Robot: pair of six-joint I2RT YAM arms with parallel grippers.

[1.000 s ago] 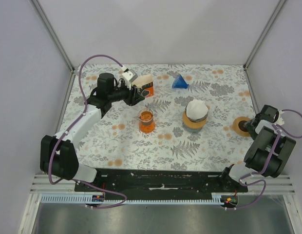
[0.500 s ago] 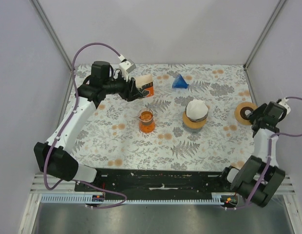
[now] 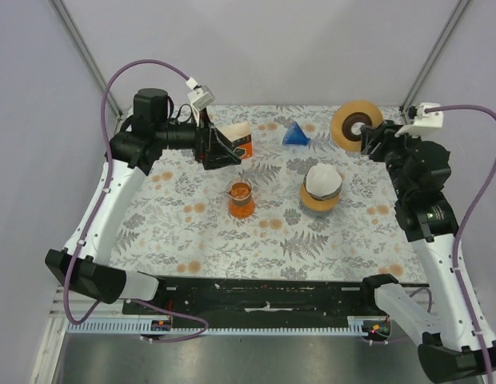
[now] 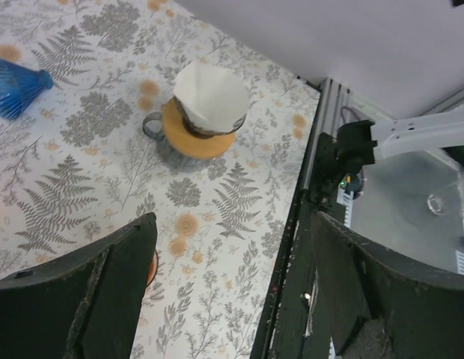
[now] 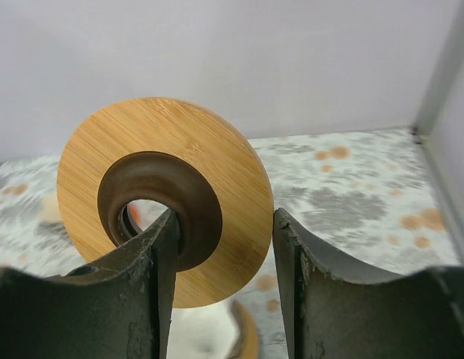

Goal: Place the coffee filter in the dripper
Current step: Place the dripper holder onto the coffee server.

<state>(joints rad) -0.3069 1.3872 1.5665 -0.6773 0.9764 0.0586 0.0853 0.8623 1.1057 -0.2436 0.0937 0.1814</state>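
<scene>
Tabletop covered by a tablecloth [image 3: 352, 240] printed with grey ferns and orange blossoms. The white paper coffee filter [image 3: 322, 178], a smooth open cone, sits inside the dripper [image 3: 316, 202] right of centre. The left wrist view resolves the dripper's flat wooden ring and a grey handle beside it, which the overhead view does not separate. The left gripper [image 4: 233, 223] is released, its worn black fingers [image 4: 90, 299] spread wide with nothing between them. Overhead it lies against an orange container [image 3: 242, 146] with a pale top, partly hiding it; what the pale top is cannot be made out. The right gripper [image 5: 224, 217] is raised at the far right corner and clamps a round wooden disc [image 5: 217, 149] of bamboo-like grain. One finger passes through the hole of the disc's dark brown collar [image 5: 161, 179] and the other presses the outer rim, a detail only the right wrist view shows. The disc hides part of the table in that view. A ribbed blue cone [image 3: 294, 134] lies on its side at the far edge. A small glass vessel [image 3: 241, 198], orange in its lower part, stands near centre.
</scene>
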